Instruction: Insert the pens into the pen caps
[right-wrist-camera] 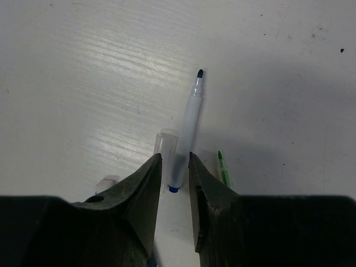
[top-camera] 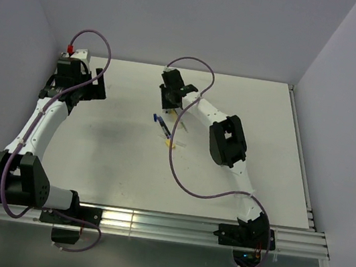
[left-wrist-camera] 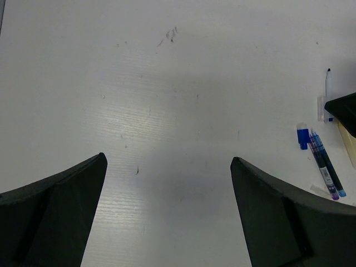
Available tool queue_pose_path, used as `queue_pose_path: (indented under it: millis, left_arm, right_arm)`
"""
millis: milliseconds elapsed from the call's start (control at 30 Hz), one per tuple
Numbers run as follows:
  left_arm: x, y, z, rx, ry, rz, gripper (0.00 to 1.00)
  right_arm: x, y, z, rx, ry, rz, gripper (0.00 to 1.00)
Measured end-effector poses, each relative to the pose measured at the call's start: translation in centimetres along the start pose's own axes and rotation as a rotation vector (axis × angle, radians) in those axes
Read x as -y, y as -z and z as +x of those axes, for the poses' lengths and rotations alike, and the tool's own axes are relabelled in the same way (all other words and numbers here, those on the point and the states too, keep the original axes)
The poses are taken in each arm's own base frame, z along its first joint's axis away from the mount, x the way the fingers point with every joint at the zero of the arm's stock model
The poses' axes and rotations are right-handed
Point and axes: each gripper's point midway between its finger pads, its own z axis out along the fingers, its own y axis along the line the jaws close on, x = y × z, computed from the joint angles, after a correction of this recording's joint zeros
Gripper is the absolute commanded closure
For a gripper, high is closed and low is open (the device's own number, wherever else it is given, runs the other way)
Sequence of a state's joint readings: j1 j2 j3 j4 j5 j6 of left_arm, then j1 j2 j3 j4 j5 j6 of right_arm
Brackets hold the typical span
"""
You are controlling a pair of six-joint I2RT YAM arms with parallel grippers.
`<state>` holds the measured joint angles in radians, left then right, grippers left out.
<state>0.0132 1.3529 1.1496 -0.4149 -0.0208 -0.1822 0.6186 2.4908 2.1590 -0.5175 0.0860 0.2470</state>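
Observation:
My right gripper (right-wrist-camera: 175, 158) is down at the table, its jaws closed narrowly round the blue end of a pale white pen (right-wrist-camera: 187, 119) with a black tip. A clear pen cap (right-wrist-camera: 165, 146) lies pressed between that pen and the left finger. In the top view this gripper (top-camera: 171, 105) is just behind a dark blue pen (top-camera: 163, 126) and a small yellow piece (top-camera: 173, 144). My left gripper (left-wrist-camera: 168, 161) is wide open and empty over bare table, at the far left in the top view (top-camera: 95, 86). The left wrist view shows the white pen (left-wrist-camera: 328, 89) at its right edge.
A green pen tip (right-wrist-camera: 223, 169) pokes out beside my right finger, and a loose blue cap (right-wrist-camera: 105, 183) lies left of it. That blue cap (left-wrist-camera: 302, 136) and two dark blue pens (left-wrist-camera: 325, 167) lie together. Walls close the table at the left, back and right.

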Motion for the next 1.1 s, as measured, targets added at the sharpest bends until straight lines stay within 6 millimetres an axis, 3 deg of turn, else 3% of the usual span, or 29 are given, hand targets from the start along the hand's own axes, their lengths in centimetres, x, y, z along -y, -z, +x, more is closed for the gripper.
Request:
queue_pose_path:
  millis: [533,1100]
  left_arm:
    - [0.0,0.0,0.0,0.0,0.0,0.001,0.01]
    - [0.3,0.0,0.1,-0.003,0.0,0.016,0.0]
  right_arm:
    - [-0.2,-0.4,0.2,0.006,-0.015,-0.04,0.62]
    - [1.1,-0.2,0.5,0.01,-0.062,-0.075,0.51]
